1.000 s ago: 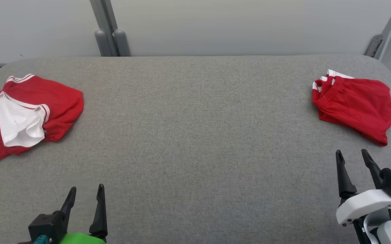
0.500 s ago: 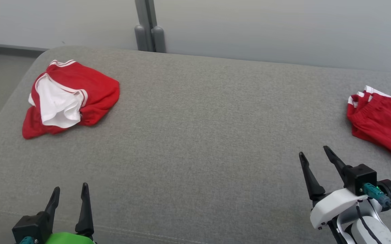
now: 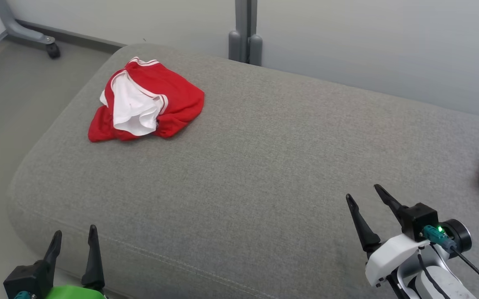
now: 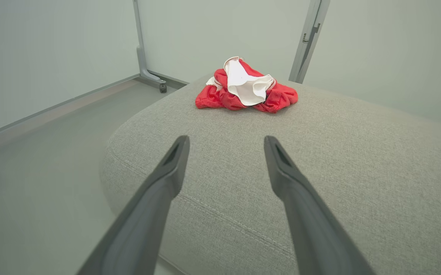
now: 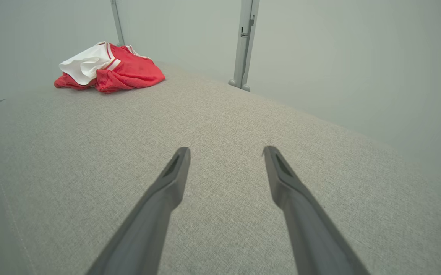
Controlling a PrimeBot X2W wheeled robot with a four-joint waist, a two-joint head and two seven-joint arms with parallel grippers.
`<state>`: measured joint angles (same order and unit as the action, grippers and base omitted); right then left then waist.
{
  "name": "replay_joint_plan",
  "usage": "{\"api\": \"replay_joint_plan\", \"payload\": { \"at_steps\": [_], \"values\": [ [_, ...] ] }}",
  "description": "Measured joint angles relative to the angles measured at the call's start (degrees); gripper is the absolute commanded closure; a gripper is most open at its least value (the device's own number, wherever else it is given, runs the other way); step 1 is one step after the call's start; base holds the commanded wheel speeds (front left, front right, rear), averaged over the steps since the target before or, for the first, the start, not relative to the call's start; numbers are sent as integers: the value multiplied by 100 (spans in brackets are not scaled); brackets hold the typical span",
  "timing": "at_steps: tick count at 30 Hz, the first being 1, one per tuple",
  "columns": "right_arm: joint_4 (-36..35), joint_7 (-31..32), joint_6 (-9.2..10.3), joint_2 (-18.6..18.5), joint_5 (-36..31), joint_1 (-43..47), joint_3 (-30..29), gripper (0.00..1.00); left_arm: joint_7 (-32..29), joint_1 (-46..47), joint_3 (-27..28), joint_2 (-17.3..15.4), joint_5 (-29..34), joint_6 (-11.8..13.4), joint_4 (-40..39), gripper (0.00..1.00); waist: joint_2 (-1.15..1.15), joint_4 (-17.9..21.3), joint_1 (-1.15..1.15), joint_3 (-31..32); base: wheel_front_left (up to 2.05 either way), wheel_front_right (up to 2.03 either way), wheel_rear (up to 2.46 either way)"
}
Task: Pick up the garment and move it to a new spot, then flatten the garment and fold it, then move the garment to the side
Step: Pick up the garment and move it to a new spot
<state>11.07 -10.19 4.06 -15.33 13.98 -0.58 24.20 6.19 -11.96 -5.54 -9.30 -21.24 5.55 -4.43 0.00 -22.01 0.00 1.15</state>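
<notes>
Left gripper (image 3: 75,231) and right gripper (image 3: 363,192) both hover empty, fingers spread apart, by the near edge of a grey woven cushion (image 3: 243,166). Well ahead, at the far left corner, lies the garment (image 3: 177,99), soft red shorts crumpled in a heap with white lining showing. Pickup seems not yet begun; next comes a reach to pinch a raised fold.
</notes>
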Motion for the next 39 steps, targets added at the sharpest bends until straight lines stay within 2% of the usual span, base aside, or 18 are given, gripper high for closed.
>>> {"api": "replay_joint_plan", "payload": {
  "at_steps": [7,14,21,27,34,39],
  "values": [
    [30,75,-62,98,-4,-116,148,0,5,-228,194,-53,-19,10,-19,0,0,-273,0,82,0,0,0],
    [-14,177,-69,63,-53,-257,137,0,79,-277,261,-40,-94,11,-142,0,0,-257,0,-67,0,0,0],
    [-293,347,-68,-157,-136,-541,20,0,99,-147,332,40,-358,11,-276,0,0,-234,0,-413,0,0,0],
    [-588,501,-70,-378,-194,-906,-132,0,-59,538,344,66,-656,-83,-307,0,0,-206,0,-814,0,0,0],
    [-1031,732,-116,-631,-198,-1210,-318,0,-572,1751,606,-11,-1198,-159,-267,0,0,-133,0,-1321,0,0,0],
    [-1365,903,-155,-823,-308,-1378,-383,0,-1047,2719,1069,58,-2098,-141,-4,0,0,-46,0,-1689,0,0,0]
  ]
}}
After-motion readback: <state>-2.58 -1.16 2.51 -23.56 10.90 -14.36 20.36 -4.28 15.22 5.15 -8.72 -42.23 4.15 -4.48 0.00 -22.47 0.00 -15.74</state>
